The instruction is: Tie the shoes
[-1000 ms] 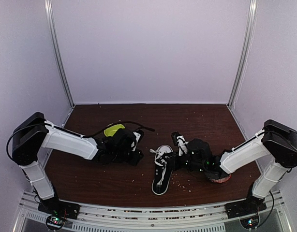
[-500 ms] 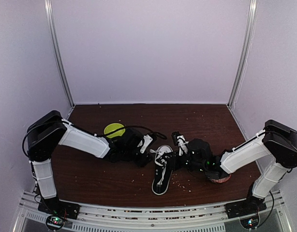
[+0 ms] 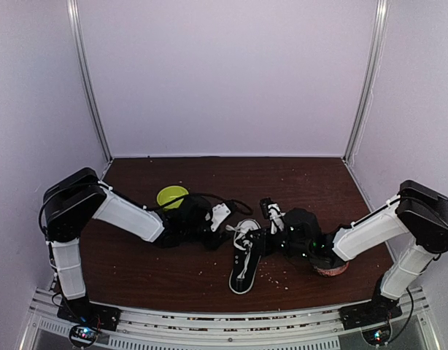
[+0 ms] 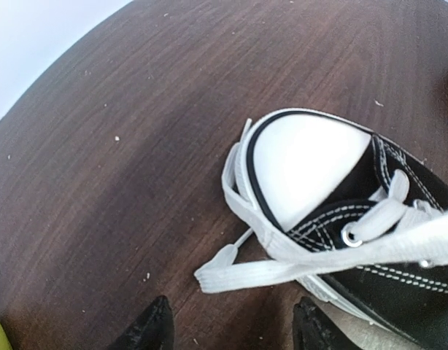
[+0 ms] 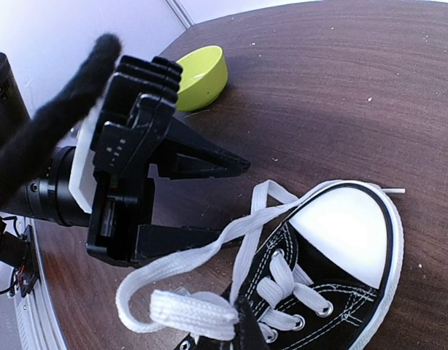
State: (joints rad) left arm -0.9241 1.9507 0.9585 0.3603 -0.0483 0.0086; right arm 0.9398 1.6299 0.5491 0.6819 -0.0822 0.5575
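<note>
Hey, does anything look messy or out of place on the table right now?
Yes. The sneaker has its laces undone, with one end trailing on the table beside the toe cap. Pale crumbs are scattered over the table near the sneaker.

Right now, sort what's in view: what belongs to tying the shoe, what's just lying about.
Job: sneaker; laces; left hand, open; right hand, pinching a lace.
Lying about: green bowl; reddish object; crumbs.

Dark wooden table (image 3: 136,271): sneaker (image 3: 244,261), green bowl (image 3: 171,195)
</note>
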